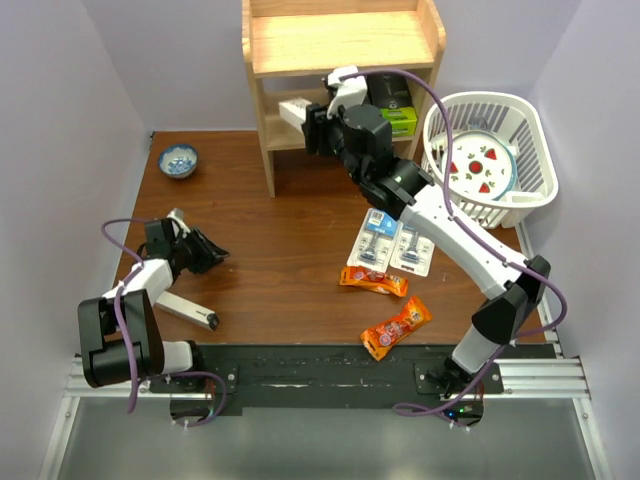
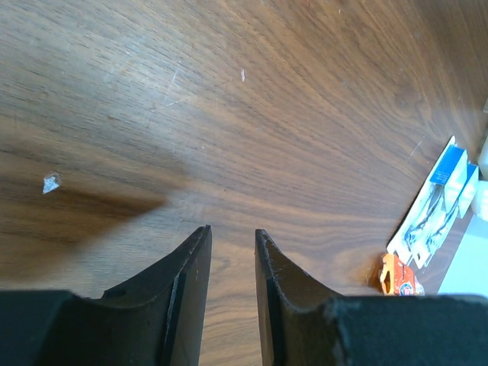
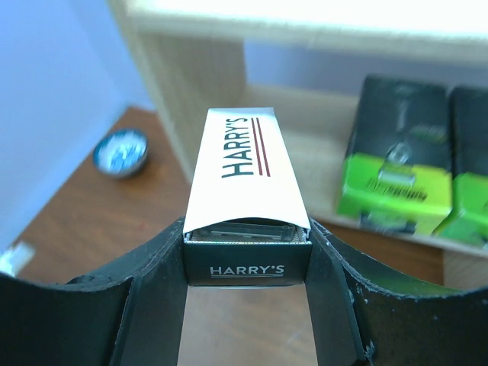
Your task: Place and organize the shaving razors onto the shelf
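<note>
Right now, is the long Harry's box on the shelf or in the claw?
In the claw: the right gripper clamps the HARRY'S box, close to the shelf.

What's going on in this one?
The right fingers grip the long HARRY'S box, held up to the lower board of the shelf, where two black-and-green boxes stand. Two blister cards lie on the table beside orange snack packets. The left fingers sit slightly apart and empty, low over the table.
</note>
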Controlling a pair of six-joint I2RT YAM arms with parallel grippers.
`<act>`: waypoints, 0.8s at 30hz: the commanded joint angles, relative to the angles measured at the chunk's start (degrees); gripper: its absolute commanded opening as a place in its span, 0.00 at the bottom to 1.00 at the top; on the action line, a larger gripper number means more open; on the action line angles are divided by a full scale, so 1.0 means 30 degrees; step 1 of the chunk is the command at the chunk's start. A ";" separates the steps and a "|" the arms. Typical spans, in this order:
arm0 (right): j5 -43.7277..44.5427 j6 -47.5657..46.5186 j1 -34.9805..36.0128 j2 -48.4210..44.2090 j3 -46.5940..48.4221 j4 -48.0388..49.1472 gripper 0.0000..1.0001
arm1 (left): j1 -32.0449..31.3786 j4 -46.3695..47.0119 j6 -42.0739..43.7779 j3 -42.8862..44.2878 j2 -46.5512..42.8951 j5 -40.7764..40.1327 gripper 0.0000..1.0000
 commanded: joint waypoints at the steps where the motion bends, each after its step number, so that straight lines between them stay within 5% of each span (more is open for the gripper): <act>1: 0.2697 -0.1015 -0.0108 0.1400 0.1890 0.2632 0.00 | 0.0151 0.0469 0.0511 0.0419 0.0174 -0.0104 0.34; 24: 0.8296 -0.1456 0.0536 0.6205 0.2712 0.4714 0.00 | 0.0151 0.1143 -0.0104 -0.1222 -0.1172 0.0248 0.37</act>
